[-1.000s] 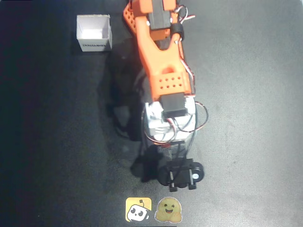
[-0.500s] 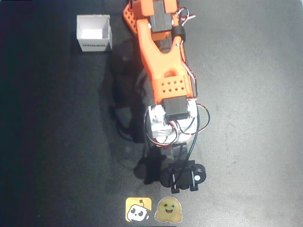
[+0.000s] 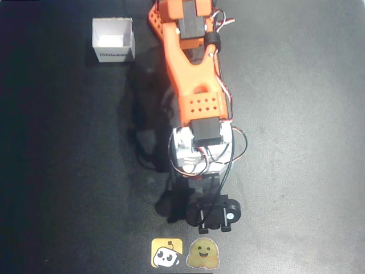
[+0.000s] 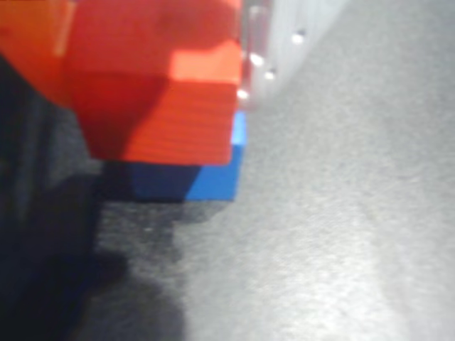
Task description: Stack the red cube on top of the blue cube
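Wrist view: red cube (image 4: 178, 92) matte, ridged face, atop blue cube (image 4: 213, 177); gripper state unclear.

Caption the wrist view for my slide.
Red cube over the blue cube, by the gripper.

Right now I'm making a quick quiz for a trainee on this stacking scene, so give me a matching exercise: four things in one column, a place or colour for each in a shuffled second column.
Things:
1. red cube
2. blue cube
3. white box
4. two stickers

Places:
A. bottom edge of the overhead view, on the black table
B. top left of the overhead view
C. directly below the red one in the wrist view, on the table
D. close to the camera in the wrist view, above the blue one

Pairs: 1-D, 2-C, 3-B, 4-A
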